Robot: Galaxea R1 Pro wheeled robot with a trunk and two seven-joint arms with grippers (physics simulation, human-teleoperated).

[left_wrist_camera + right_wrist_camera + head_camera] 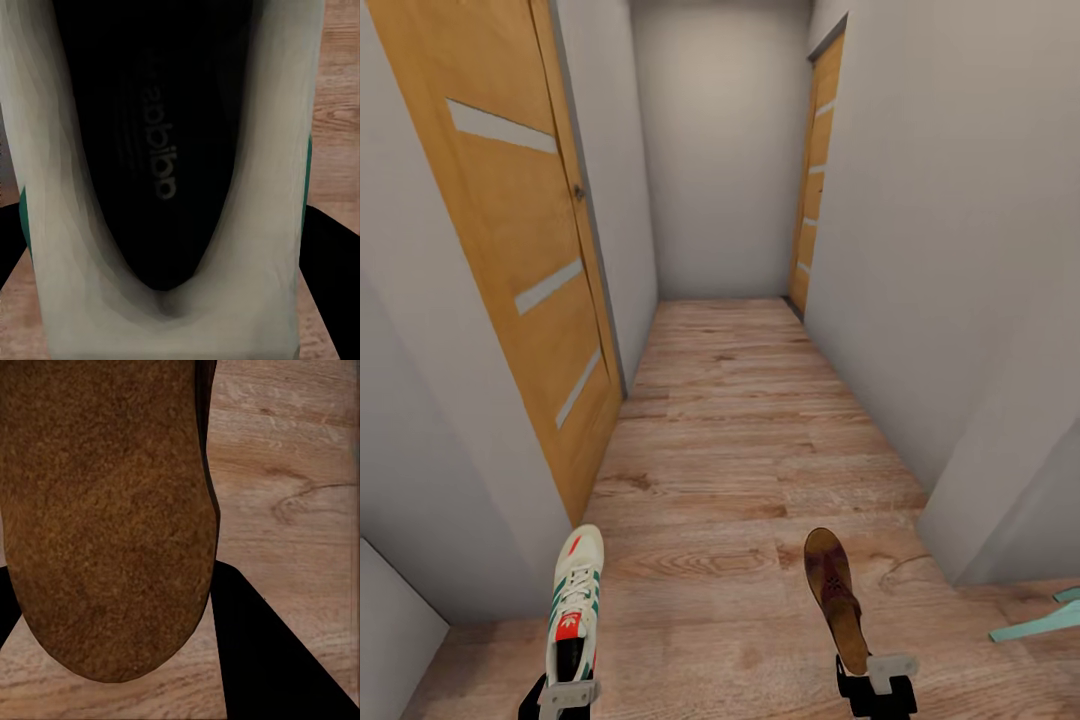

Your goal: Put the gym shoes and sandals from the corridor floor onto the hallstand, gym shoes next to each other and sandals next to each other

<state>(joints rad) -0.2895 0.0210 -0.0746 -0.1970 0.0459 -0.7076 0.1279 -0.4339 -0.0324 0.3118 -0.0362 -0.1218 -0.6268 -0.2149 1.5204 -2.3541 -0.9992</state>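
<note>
The left gripper (pixel 567 692) is clamping the heel of a gym shoe (pixel 574 600), toe pointing far down the corridor floor (pixel 740 420). The right gripper (pixel 880 672) is pinching a sandal (pixel 834 596) likewise, both raised above the planks

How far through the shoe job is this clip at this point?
Partway. In hand: the left gripper holds one gym shoe by its heel, and the right gripper holds one sandal, both lifted over the corridor floor. Nothing looks placed yet: the head view faces down a hallway between two doors. Left: racking these two, then fetching the other gym shoe and sandal and pairing them up.
</note>
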